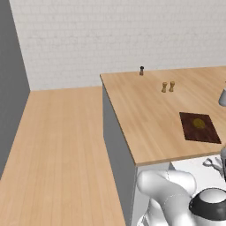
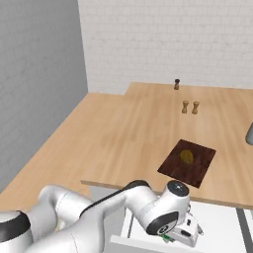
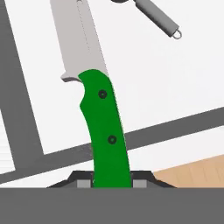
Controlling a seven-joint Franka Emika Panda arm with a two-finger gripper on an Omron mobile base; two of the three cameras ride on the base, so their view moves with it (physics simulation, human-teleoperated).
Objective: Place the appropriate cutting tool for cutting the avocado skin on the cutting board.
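The knife (image 3: 103, 118) sits between our jaws, which are clenched on the butt end of its bright green handle; in the hand view the two dark fingertips (image 3: 83, 183) press the handle from either side at the bottom of the picture. Its long axis runs straight out from the jaws, handle first and then the pale silvery blade, so the blade points away from the hand. It lies over a white floor crossed by dark grey dividers, which we take for an open drawer below the desk edge.

To the right of the knife's blade in the hand view lies a grey metal utensil (image 3: 157, 17) with a small loop at the end of its handle, apart from the knife and not in the grip.

In the right base view the gripper (image 2: 185, 236) hangs low, below the front edge of the desk (image 2: 118, 138). The cutting board (image 2: 188, 163) lies above the knife, near that edge, with the avocado (image 2: 187, 156) on its far half. We judge the coming move to be a lift up past the desk lip and then forward onto the board; the lip is the main obstacle, and the avocado leaves the near half of the board free.

Far behind the board stand two small wooden shakers (image 2: 190, 107) and a dark one (image 2: 176, 84), well apart from our path.
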